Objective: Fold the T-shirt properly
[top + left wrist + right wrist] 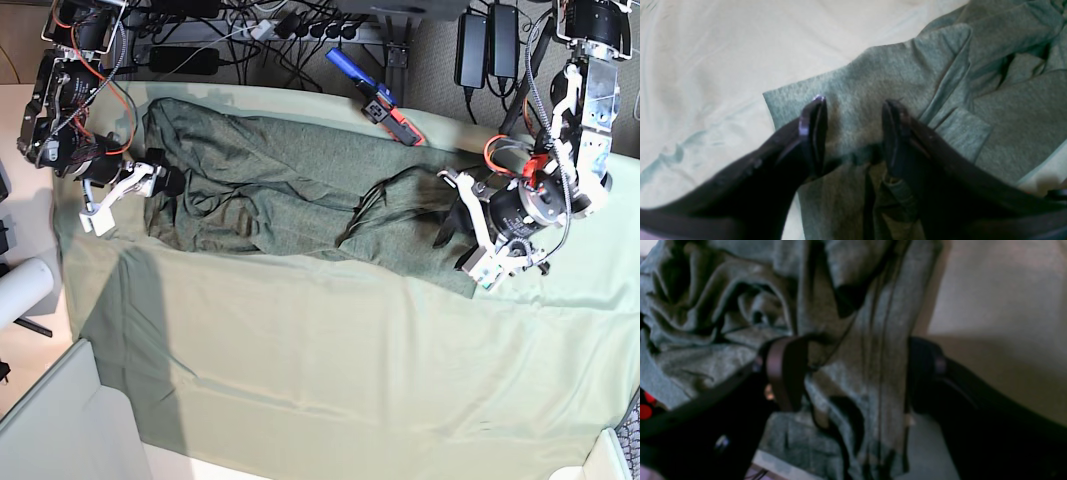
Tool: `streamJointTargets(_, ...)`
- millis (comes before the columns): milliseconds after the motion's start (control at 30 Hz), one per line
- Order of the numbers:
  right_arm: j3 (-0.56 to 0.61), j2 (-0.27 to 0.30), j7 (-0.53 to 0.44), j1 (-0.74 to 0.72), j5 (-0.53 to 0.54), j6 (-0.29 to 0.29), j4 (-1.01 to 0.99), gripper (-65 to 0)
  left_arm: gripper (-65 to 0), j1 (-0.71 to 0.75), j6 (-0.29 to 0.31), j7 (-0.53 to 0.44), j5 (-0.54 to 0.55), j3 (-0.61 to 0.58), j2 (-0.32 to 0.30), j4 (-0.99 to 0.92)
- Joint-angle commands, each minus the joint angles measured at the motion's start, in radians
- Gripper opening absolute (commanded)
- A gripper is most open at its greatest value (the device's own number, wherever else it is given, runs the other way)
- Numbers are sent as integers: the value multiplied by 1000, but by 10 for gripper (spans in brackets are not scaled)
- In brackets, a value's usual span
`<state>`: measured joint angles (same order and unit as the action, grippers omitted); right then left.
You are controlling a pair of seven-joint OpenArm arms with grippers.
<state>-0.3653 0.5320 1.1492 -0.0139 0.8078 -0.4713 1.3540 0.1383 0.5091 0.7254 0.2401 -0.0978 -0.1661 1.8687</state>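
The T-shirt (pixel 280 190), dark olive-green and wrinkled, lies stretched sideways across the back of the pale green table cloth (pixel 330 360). At the shirt's right end, my left gripper (pixel 450 228) stands open. In the left wrist view its fingers (pixel 813 133) straddle a flat corner of the T-shirt (pixel 873 73), left gripper (pixel 856 103) low over the cloth. At the shirt's left end is my right gripper (pixel 165 182). In the right wrist view the right gripper (pixel 853 346) is open wide, with pleated folds of the T-shirt (pixel 867 340) running between its fingers.
Behind the table run a power strip (pixel 300 25) and cables, with two black adapters (pixel 490 45). A blue tool (pixel 350 68) and a red-and-black part (pixel 392 112) lie at the cloth's back edge. A white roll (pixel 20 290) sits off the left side.
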Motion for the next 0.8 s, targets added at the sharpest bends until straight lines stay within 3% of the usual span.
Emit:
streamJointTargets(0, 0, 16, 28, -5, 13, -8, 12, -210, -349, -10, 4, -26, 11, 2, -1, 13)
streamJointTargets(300, 5, 10, 37, -5, 46, -25, 28, -210, -349, -2, 4, -37, 11, 2, -2, 13)
streamJointTargets(767, 134, -10, 36, -5, 45, -25, 32, -209, -349, -2, 4, -48, 26, 2, -24, 13)
